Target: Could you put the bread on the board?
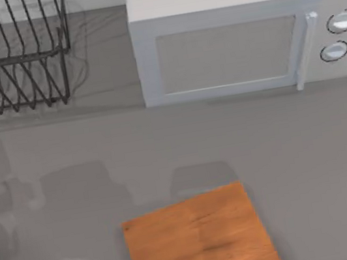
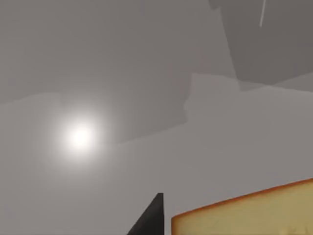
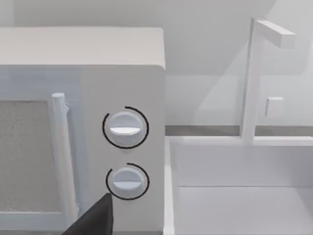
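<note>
The board [image 1: 201, 239] is a flat orange-brown wooden rectangle lying at the table's front edge, a little right of centre, and nothing rests on it. A corner of the bread [image 2: 254, 213] appears in the left wrist view, close beside a dark part of my left gripper [image 2: 149, 220]. A dark part of my right gripper [image 3: 93, 220] points at the microwave's knob side. The bread is out of the top view.
A white microwave [image 1: 237, 34] with its door shut and two knobs [image 3: 125, 128] stands at the back right. A black wire dish rack [image 1: 10, 57] sits at the back left. A white sink [image 3: 239, 196] with a faucet [image 3: 254, 78] borders the table's right side.
</note>
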Robot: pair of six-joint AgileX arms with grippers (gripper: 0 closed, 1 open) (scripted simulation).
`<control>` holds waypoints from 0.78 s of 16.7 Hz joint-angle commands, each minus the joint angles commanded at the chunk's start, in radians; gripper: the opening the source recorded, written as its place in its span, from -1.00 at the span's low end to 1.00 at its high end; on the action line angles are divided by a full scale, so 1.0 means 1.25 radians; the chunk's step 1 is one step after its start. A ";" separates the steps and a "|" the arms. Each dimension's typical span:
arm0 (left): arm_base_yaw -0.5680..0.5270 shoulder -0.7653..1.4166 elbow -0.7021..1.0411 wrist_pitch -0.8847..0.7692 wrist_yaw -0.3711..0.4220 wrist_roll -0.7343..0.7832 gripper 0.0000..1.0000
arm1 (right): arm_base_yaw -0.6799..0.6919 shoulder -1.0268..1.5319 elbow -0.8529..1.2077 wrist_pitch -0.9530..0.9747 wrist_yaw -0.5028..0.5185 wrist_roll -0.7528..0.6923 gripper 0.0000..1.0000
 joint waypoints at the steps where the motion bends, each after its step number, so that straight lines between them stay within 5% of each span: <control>1: -0.001 -0.006 0.006 -0.008 0.000 -0.001 -1.00 | 0.000 0.000 0.000 0.000 0.000 0.000 1.00; 8: -0.014 0.000 0.009 -0.006 -0.001 -0.024 -1.00 | 0.000 0.000 0.000 0.000 0.000 0.000 1.00; 13: -0.139 0.029 0.040 -0.004 -0.004 -0.226 -1.00 | 0.000 0.000 0.000 0.000 0.000 0.000 1.00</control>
